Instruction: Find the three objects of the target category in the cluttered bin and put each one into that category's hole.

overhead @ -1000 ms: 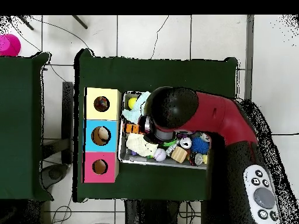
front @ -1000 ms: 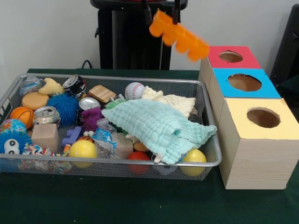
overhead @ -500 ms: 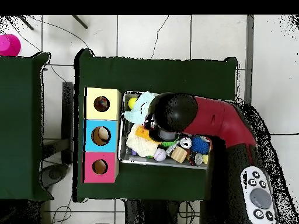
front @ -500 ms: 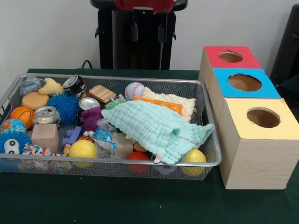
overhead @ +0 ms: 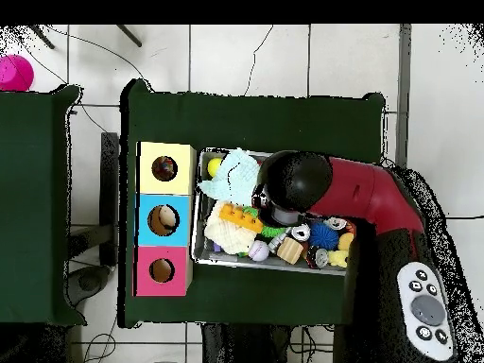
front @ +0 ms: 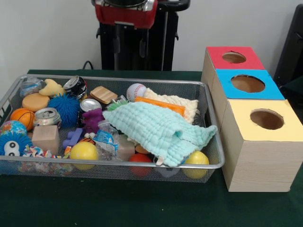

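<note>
Gripper [front: 128, 47]: raised above far rim of cluttered bin [front: 142, 164], two dark fingers hanging apart, released, nothing held.
Cluttered bin: directly below and in front of gripper in front view; full of mixed items.
Orange toy [front: 159, 105]: below gripper, lying flat on cream cloth [front: 182, 104], beside mint cloth [front: 158, 127].
Baseball [front: 136, 91]: just beneath gripper, near far rim.
Hole [front: 267, 118]: in yellow-topped box [front: 262, 156], well off to gripper's side, outside bin; blue-topped box [front: 246, 84] and red-topped box [front: 234, 57] behind it.
</note>
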Tool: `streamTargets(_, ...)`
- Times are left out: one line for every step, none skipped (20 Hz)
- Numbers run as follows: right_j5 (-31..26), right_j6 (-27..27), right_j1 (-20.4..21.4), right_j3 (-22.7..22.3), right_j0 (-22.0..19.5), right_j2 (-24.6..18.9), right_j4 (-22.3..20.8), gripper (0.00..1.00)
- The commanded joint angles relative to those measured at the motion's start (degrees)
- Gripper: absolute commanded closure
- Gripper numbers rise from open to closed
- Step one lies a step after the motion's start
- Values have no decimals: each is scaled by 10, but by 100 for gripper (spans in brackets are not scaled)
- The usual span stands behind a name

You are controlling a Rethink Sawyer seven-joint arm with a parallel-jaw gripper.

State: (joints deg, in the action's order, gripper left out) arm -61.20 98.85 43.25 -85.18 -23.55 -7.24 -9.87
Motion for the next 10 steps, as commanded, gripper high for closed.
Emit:
streamTargets(58, -6, -93, 80, -39, -2, -61, 0)
streamTargets(63, -10, -100, 88, -43, -5, -67, 0)
streamTargets(66, -13, -106, 97, -45, -5, -72, 0)
streamTargets(68, -18, -110, 102, -49, -8, -75, 0)
streamTargets(68, -23, -117, 111, -52, -9, -81, 0)
streamTargets(70, -25, -121, 119, -55, -10, -87, 0)
streamTargets(73, -26, -127, 124, -58, -11, -89, 0)
streamTargets(75, -26, -131, 130, -60, -13, -92, 0)
streamTargets(77, -29, -137, 135, -64, -17, -93, 0)
streamTargets(79, -32, -142, 141, -68, -20, -94, 0)
